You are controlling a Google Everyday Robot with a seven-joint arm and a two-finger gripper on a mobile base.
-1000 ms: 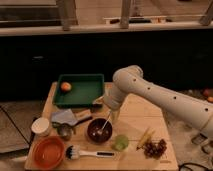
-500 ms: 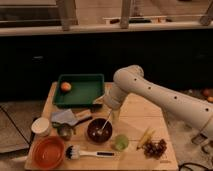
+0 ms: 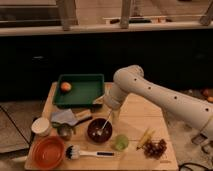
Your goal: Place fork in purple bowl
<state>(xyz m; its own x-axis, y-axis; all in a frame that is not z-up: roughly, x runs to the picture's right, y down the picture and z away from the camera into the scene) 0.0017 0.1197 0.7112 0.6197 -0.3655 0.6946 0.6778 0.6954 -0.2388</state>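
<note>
Camera view: across the last second nothing has shifted. The arm stays bent over the middle of the table [image 3: 140, 112], and the gripper [image 3: 112, 116] hangs just above the far right rim of the purple bowl [image 3: 92, 135], exactly where it was. Its jaws stand spread, pinching nothing. The fork [image 3: 104, 125] lies slanted inside the purple bowl, its upper end leaning out toward the gripper and its lower end down on the bowl's floor. With the fork already released and nothing moving, I judge the placing done (only the retreat of the arm seems left).

Containers:
- The purple bowl holds only the fork.
- The green tray [image 3: 85, 92], at the far left, has one orange fruit [image 3: 65, 86] in its far left corner.
- The orange bowl [image 3: 48, 152], at the near left, looks empty.
- For the white cup [image 3: 41, 126], the metal cup [image 3: 65, 131] and the small green cup [image 3: 120, 142], I cannot tell what is inside.
</note>
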